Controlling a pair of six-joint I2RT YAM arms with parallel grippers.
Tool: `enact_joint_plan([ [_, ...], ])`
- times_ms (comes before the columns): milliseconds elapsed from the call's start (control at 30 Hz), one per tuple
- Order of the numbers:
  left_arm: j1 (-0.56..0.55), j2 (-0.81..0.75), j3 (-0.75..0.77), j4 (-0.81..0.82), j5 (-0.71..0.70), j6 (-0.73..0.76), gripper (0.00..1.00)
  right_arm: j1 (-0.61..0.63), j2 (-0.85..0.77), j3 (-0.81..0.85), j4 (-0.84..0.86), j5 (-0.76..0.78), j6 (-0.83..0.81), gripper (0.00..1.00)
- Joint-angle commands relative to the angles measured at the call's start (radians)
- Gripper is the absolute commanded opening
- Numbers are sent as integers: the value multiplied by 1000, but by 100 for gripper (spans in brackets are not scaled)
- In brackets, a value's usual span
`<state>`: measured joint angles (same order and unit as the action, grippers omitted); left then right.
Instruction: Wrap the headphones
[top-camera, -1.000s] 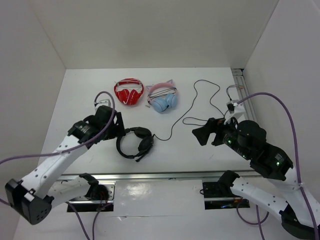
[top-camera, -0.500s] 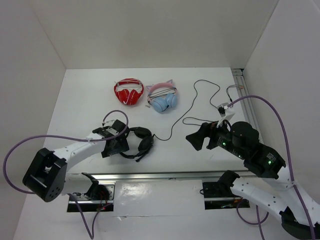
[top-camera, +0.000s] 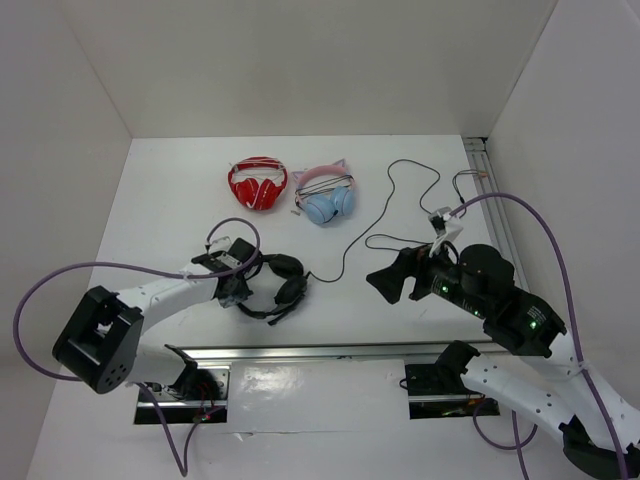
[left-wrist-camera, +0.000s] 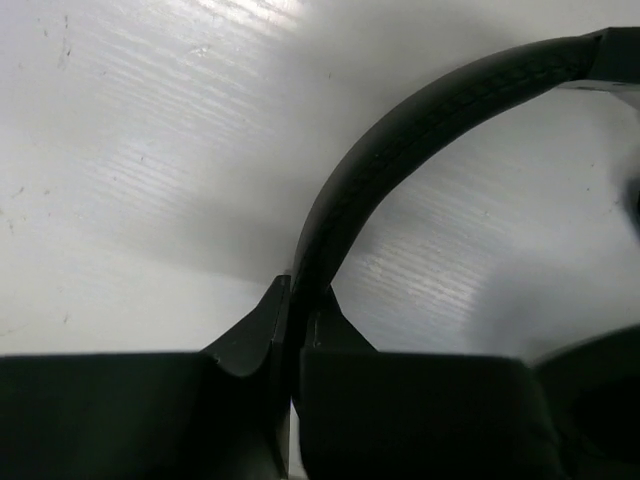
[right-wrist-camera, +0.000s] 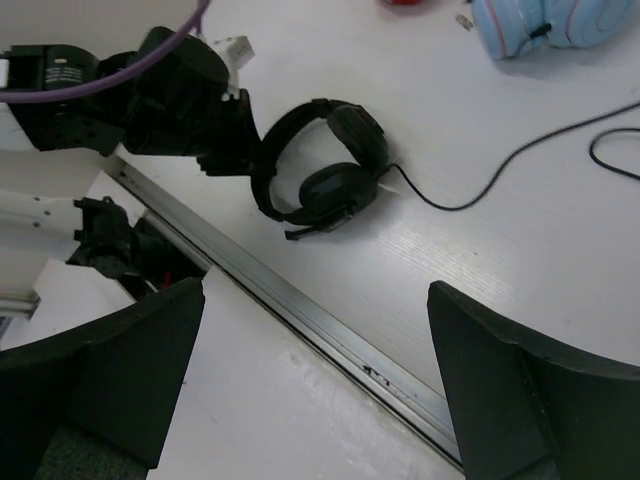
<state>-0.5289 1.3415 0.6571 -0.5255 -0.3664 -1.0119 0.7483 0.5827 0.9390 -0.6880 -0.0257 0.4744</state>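
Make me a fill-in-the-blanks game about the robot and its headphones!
The left gripper is shut on the black headphones' padded ____.
The right gripper is wide ____ and holds nothing.
The cat-ear headphones are light ____ and pink.
Missing words: headband; open; blue.

Matt black all over the headphones (top-camera: 272, 285), with a stitched, leather-like grain along the padded headband (left-wrist-camera: 420, 120). Smooth, dull black plastic on the left fingers (left-wrist-camera: 255, 335), and the same flat finish on the right fingers (right-wrist-camera: 110, 370). White worktop (left-wrist-camera: 130, 150) finely streaked like painted wood grain, with a soft sheen where the light lands. Brushed bare metal on the rail (right-wrist-camera: 300, 305) at its near edge. Glossy red plastic over on the red-and-white headphones (top-camera: 258, 185).
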Motion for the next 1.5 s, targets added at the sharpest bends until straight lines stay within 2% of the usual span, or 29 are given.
enact_joint_plan([
  [0,-49,-17,65,-132,-2,-8,0,-3,-20,-23,117,-83,-17,100],
  [33,-66,-75,97,-172,-14,-8,0,-3,-32,-46,207,-189,-26,100],
  [133,-124,-181,278,-342,-45,21,0,-3,-105,-170,420,-345,-40,100],
  [267,-134,-324,590,-494,-78,105,0,-3,-119,-236,499,-297,-101,100],
  [333,-134,-324,711,-565,-115,127,0,-3,-69,-259,540,-257,-160,100],
  [367,-134,-309,828,-627,-115,162,0,-3,-49,-259,554,-244,-175,100],
  [500,-134,-242,1071,-721,-126,255,0,-3,63,-247,649,-226,-250,100],
  [667,-125,-139,1291,-832,-166,332,0,-3,201,-168,708,-184,-350,100],
  [800,-80,-139,1339,-832,-123,374,0,-3,281,-115,699,-136,-414,100],
  [967,-71,-159,1339,-832,-83,365,0,-3,373,-115,775,-123,-424,100],
  [1233,-71,-168,1359,-821,-23,345,0,6,488,-212,1026,-233,-341,93],
  [1267,-71,-168,1372,-821,-14,345,0,16,499,-221,1054,-233,-324,91],
  [1367,-71,-168,1397,-821,27,326,0,16,565,-253,1177,-244,-299,77],
  [1400,-71,-168,1397,-811,40,326,0,16,587,-262,1214,-253,-281,65],
  [1467,-71,-180,1406,-786,82,305,0,16,678,-275,1338,-287,-238,56],
])
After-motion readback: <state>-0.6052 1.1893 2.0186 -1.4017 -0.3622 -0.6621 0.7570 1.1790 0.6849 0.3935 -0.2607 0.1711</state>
